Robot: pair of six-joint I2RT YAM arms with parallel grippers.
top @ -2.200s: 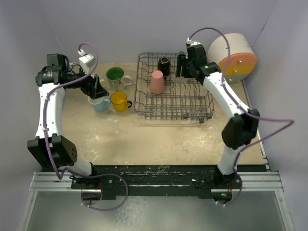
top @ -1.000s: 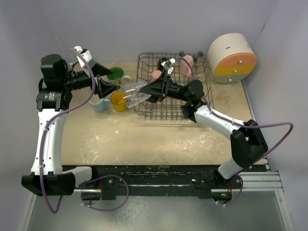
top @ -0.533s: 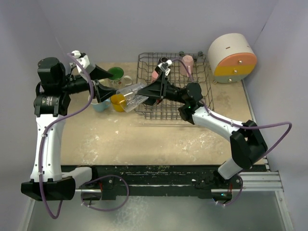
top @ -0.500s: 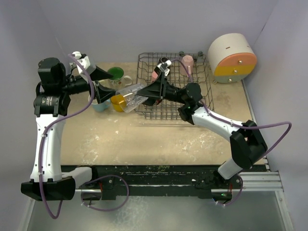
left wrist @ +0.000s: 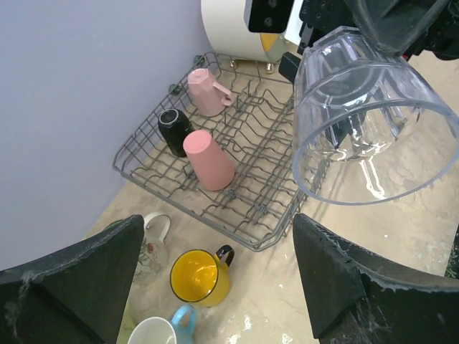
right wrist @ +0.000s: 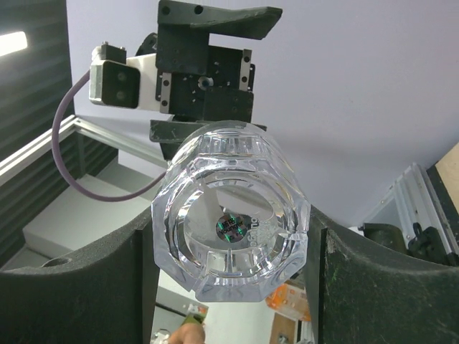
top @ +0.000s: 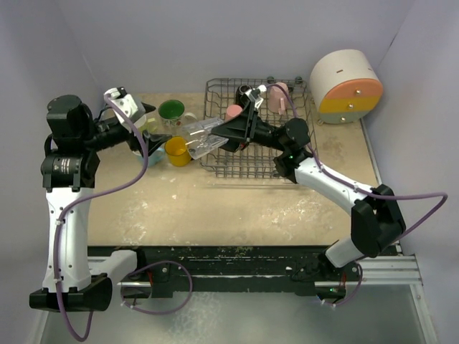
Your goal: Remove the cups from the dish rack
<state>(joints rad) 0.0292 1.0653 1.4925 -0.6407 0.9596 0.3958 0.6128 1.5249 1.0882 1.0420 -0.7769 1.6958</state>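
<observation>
Glass (top: 193,136) is out of the rack (top: 252,156), up in the air, clamped in the right pincer (top: 209,135). It lies roughly on its side with the mouth toward 9 o'clock, over the rack's 9 o'clock rim in the top view. In the right wrist view its base fills the gap between both fingers, which press on its sides.

Left pincer (left wrist: 216,217) is spread wide with nothing in it. It faces the glass mouth from 9 o'clock, near the glass but not touching it.

Three cups sit in the rack:
- pink mug (left wrist: 206,92), tilted, at the far rim
- black mug (left wrist: 174,130), nearer, at the rack's 10 o'clock side
- salmon tumbler (left wrist: 209,159), mouth down and leaning, just beside the black mug

Four cups stand on the surface (top: 237,208), at 9 o'clock of the rack:
- yellow mug (left wrist: 199,275), upright, closest to the rack
- blue mug (left wrist: 159,331), just beside the yellow one
- green-inside mug (top: 172,110), upright, at 12 o'clock of the yellow mug
- pale yellow-green mug, beside the green-inside one

Drawer box (top: 346,84) is at the rack's 2 o'clock, apart from it.
</observation>
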